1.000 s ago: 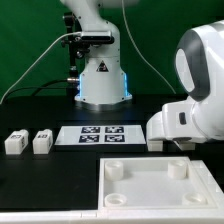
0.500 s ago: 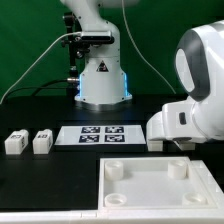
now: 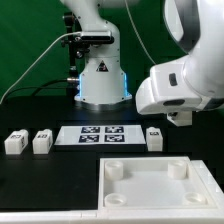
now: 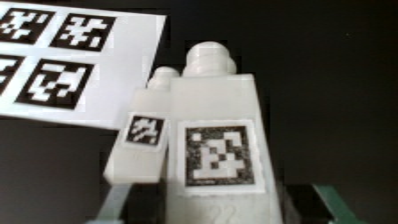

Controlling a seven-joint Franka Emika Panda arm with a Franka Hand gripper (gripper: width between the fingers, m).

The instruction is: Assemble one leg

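In the wrist view my gripper (image 4: 226, 202) is shut on a leg (image 4: 214, 120), a white square block with a tagged face and a rounded peg at its far end. The fingers (image 4: 121, 198) stand on either side of its near end. A second leg (image 4: 150, 118) shows just beyond it, beside the marker board (image 4: 71, 60). In the exterior view that second leg (image 3: 153, 138) lies on its side on the black table, right of the marker board (image 3: 100, 134). The arm's white hand (image 3: 180, 85) hangs above it and hides part of the held leg.
Two more white legs (image 3: 15, 142) (image 3: 41, 142) lie at the exterior view's left. A large flat white panel (image 3: 150, 195) with round corner sockets lies at the front. The robot base (image 3: 100, 80) stands behind the marker board.
The arm has risen and shifted toward the exterior view's left, uncovering the leg that lies right of the marker board. The other parts have not moved.
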